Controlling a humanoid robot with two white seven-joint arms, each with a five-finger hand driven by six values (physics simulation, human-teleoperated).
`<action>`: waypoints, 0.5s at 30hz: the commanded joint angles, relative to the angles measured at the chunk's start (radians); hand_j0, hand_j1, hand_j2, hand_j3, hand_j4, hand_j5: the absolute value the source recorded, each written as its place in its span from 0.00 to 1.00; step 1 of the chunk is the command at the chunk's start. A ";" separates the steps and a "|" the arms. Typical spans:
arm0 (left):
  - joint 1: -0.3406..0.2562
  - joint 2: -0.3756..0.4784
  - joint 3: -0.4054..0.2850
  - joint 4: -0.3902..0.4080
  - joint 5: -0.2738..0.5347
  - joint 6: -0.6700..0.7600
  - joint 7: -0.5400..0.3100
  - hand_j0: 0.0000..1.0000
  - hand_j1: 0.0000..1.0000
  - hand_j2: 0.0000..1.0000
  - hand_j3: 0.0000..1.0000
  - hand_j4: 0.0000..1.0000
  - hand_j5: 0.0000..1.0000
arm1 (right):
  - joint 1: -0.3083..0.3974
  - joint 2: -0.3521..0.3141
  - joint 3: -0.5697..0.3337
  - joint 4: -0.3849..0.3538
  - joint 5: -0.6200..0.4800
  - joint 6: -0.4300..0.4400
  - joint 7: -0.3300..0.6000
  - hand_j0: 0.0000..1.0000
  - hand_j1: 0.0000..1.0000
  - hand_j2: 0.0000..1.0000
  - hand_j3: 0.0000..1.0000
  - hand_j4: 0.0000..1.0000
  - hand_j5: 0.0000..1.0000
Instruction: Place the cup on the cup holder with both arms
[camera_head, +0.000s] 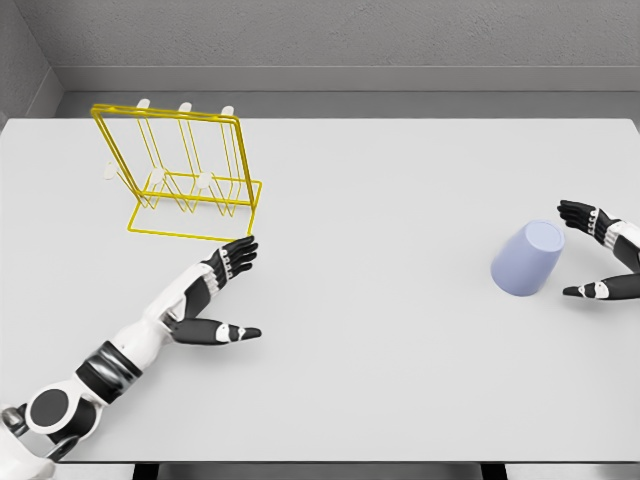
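Nearest the camera, the left arm comes in from the lower left and stretches over the white table (400, 380), its left hand (222, 295) flat with fingers spread and holding nothing, just in front of the yellow wire cup holder (185, 175) at the far left. Well apart from it, near the table's right edge, the lavender cup (528, 259) stands upside down and slightly tilted, its closed base uppermost and leaning toward the right hand, its wider mouth down on the table, so its long axis runs close to upright. The right hand (598, 255) brackets the cup from the right, fingers spread behind it and thumb forward of it; they lie just beside the wall, not yet closed on it. By my reading the step in hand is the first grasp. The next move calls for the right hand to close around the cup's wall and carry it leftward, toward the waiting left hand near the holder.
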 joint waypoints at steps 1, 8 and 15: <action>0.000 -0.008 0.001 -0.002 0.000 0.001 0.000 1.00 1.00 1.00 1.00 1.00 1.00 | 0.000 -0.002 -0.002 -0.001 -0.008 0.002 0.000 1.00 1.00 1.00 1.00 1.00 1.00; 0.012 -0.023 0.022 -0.002 -0.002 0.001 -0.002 1.00 1.00 1.00 1.00 1.00 1.00 | -0.008 0.034 -0.002 -0.003 -0.008 0.002 0.000 1.00 1.00 1.00 1.00 1.00 1.00; 0.031 -0.028 0.059 -0.003 -0.005 -0.003 -0.007 1.00 1.00 1.00 1.00 1.00 1.00 | -0.005 0.038 -0.002 0.017 -0.009 0.002 0.000 1.00 1.00 1.00 1.00 1.00 1.00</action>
